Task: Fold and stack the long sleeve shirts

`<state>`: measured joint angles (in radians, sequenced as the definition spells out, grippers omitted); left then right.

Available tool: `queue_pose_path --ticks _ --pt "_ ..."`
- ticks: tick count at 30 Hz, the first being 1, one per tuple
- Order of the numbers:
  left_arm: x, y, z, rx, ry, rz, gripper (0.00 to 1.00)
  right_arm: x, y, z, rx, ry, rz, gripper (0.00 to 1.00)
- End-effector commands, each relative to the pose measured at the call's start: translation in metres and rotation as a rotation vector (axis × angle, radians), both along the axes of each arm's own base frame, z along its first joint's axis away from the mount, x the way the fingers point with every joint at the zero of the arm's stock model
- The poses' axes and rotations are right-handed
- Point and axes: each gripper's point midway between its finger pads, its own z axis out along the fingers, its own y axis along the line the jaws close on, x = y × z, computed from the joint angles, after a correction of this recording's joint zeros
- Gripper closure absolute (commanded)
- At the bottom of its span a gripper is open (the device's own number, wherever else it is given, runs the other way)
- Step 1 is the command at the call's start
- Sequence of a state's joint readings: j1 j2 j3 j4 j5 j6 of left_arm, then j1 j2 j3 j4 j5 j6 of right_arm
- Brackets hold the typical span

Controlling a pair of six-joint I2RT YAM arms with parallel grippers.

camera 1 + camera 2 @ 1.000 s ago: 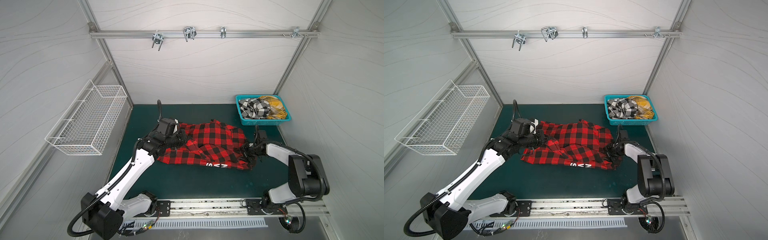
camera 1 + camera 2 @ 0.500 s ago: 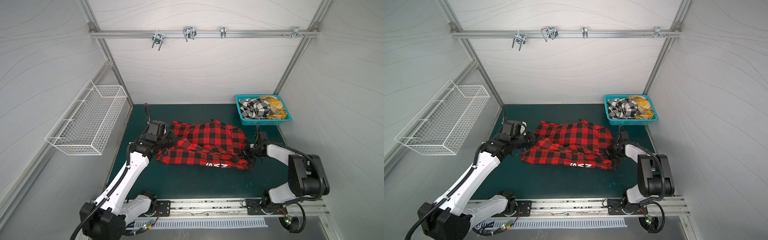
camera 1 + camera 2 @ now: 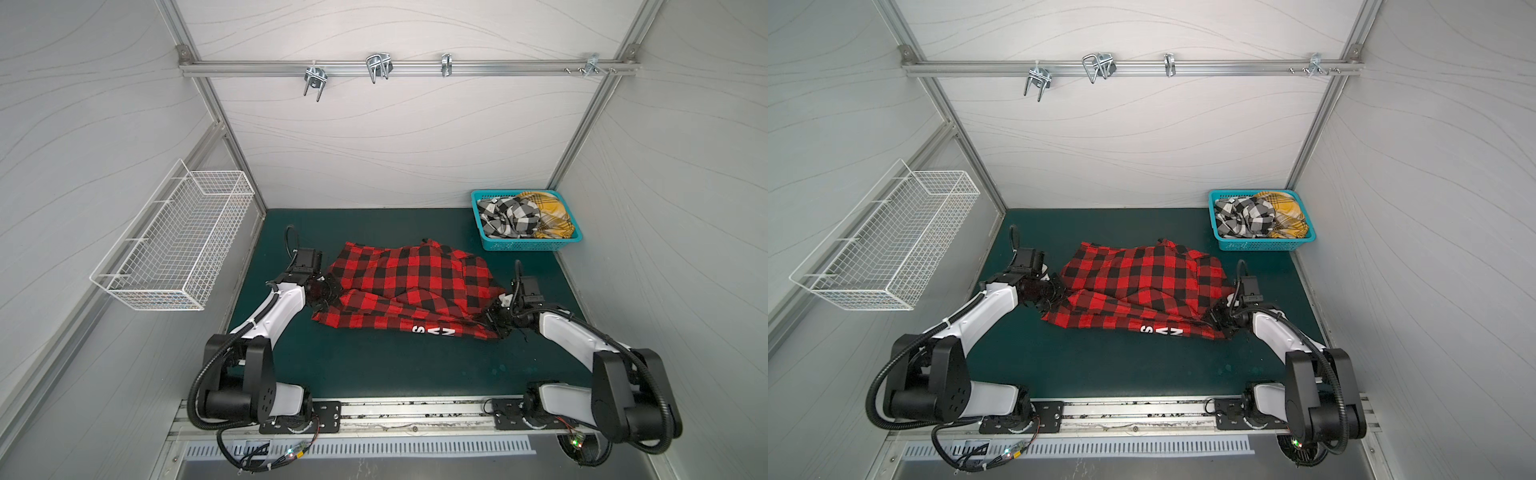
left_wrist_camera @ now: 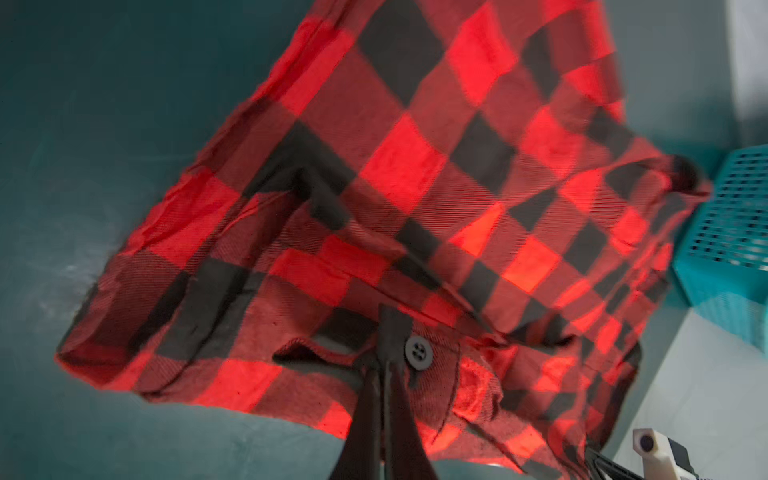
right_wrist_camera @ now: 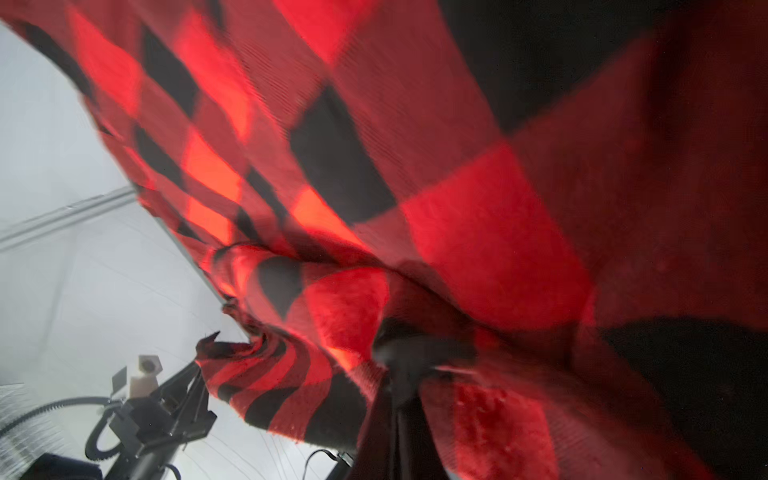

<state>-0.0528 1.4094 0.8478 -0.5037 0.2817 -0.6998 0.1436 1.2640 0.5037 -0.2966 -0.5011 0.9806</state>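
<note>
The red-and-black plaid long sleeve shirt [image 3: 407, 286] [image 3: 1133, 282] lies crumpled across the middle of the green mat, white letters along its front edge. My left gripper [image 3: 328, 293] [image 3: 1054, 293] is shut on its left end; in the left wrist view the gripper [image 4: 386, 361] pinches the cloth [image 4: 415, 187] beside a dark button [image 4: 419, 352]. At the other end my right gripper [image 3: 492, 322] [image 3: 1219, 318] [image 5: 399, 374] is shut on the cloth [image 5: 457, 208]. A black-and-white check shirt [image 3: 507, 216] and a yellow plaid shirt [image 3: 548, 212] are bundled in the basket.
The turquoise plastic basket [image 3: 525, 245] [image 3: 1262, 246] [image 4: 731, 232] stands at the back right corner of the mat. A white wire basket [image 3: 178, 241] hangs on the left wall. A rail with metal hooks [image 3: 376, 66] runs across the back wall.
My right gripper has shut on the shirt's right end. The left arm has drawn back to the left with the shirt's left end, stretching the cloth out.
</note>
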Motion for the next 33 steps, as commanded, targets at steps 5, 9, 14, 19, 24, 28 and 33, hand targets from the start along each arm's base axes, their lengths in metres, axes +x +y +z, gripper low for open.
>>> queue_pose_path --ticks 5,9,14,19,24,28,33 --pt "0.061 -0.016 0.046 -0.120 -0.158 0.019 1.00 0.016 0.004 0.010 0.010 -0.039 -0.011 1.00" --pt "0.096 -0.026 0.109 -0.184 -0.278 -0.003 1.00 0.030 0.001 0.037 0.021 -0.110 -0.024 1.00" --pt "0.105 -0.013 0.139 -0.091 -0.383 -0.003 1.00 0.032 0.003 0.047 0.043 -0.179 -0.032 1.00" --pt "0.078 0.006 0.047 -0.037 -0.225 0.058 1.00 0.021 0.015 0.020 0.032 -0.185 -0.004 1.00" --pt "0.035 0.024 -0.019 -0.028 -0.034 0.178 0.68 0.009 0.023 0.005 0.040 -0.172 0.029 0.73" --pt "0.005 0.044 0.000 0.071 -0.032 0.253 0.38 -0.001 0.015 0.011 -0.016 -0.179 0.041 0.40" --pt "-0.022 0.041 0.037 0.150 0.000 0.228 0.18 -0.012 0.002 0.018 -0.089 -0.149 0.045 0.31"
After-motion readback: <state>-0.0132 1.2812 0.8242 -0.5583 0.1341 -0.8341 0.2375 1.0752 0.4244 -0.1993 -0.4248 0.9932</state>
